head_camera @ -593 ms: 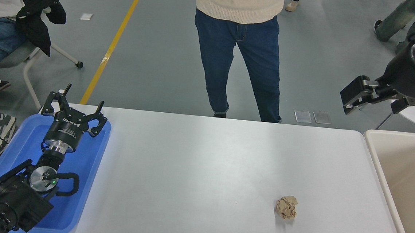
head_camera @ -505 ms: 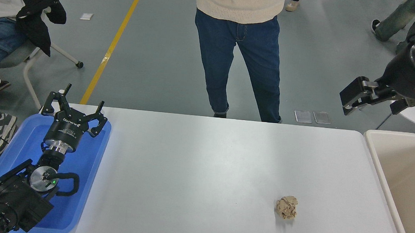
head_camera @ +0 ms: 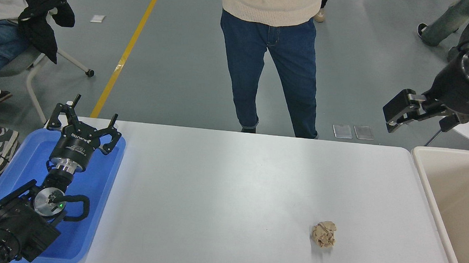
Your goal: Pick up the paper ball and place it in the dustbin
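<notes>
Head view, the only feed I have: my right gripper (head_camera: 393, 116) hangs high at the right edge, seen against the floor beyond the table's far right corner, its arm coming in from the upper right. I see two black fingers standing apart, but from this angle I cannot tell how wide the jaws stand; nothing is held between them. The paper ball (head_camera: 323, 234) lies on the white table (head_camera: 230, 189) toward the near right, well apart from those jaws and farther from the camera than they are. It sits alone on bare tabletop, left of the dustbin (head_camera: 421, 169), whose cream wall and rim run down the right edge. My left gripper (head_camera: 81, 121) is parked at the lower left over the blue tray (head_camera: 103, 180), fingers spread wide and empty. A person in jeans (head_camera: 272, 68) stands at the far side of the table.
</notes>
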`<control>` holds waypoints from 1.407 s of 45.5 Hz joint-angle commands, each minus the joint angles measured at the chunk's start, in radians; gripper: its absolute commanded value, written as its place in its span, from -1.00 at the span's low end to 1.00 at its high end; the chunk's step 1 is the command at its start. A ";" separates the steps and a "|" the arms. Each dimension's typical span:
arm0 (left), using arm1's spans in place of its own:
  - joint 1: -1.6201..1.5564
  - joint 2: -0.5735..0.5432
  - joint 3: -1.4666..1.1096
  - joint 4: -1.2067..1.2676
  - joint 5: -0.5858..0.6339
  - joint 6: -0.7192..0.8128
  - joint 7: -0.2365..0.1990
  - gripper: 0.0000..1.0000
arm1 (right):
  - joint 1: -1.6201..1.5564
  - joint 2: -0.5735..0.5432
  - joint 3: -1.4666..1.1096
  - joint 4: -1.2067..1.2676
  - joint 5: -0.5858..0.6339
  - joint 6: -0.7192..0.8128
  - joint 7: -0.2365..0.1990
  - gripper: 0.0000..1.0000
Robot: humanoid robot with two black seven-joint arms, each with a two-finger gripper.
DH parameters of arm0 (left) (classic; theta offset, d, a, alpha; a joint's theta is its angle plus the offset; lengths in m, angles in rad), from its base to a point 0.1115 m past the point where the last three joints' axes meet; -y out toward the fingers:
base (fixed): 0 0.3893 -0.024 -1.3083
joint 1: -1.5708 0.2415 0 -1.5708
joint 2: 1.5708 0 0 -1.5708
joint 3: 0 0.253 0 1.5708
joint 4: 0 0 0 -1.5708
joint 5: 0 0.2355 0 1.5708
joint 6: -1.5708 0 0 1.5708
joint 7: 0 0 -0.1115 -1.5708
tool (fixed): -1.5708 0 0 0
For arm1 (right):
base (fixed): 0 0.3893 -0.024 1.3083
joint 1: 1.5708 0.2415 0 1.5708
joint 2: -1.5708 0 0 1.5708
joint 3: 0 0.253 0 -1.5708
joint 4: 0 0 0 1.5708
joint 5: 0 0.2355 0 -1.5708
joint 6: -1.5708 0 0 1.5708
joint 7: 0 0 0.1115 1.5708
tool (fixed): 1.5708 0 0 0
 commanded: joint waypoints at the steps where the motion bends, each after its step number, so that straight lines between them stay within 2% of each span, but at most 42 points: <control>1: 0.000 0.000 0.000 0.000 0.000 0.000 0.000 1.00 | 0.001 0.000 0.002 0.000 0.000 0.000 0.000 1.00; 41: 0.002 0.002 0.000 0.000 0.000 0.000 0.000 1.00 | -0.043 0.006 0.005 -0.001 0.000 0.000 0.000 1.00; 64: 0.002 0.002 0.000 0.000 0.000 0.000 0.000 1.00 | -0.291 0.000 0.145 -0.029 0.006 0.000 0.000 1.00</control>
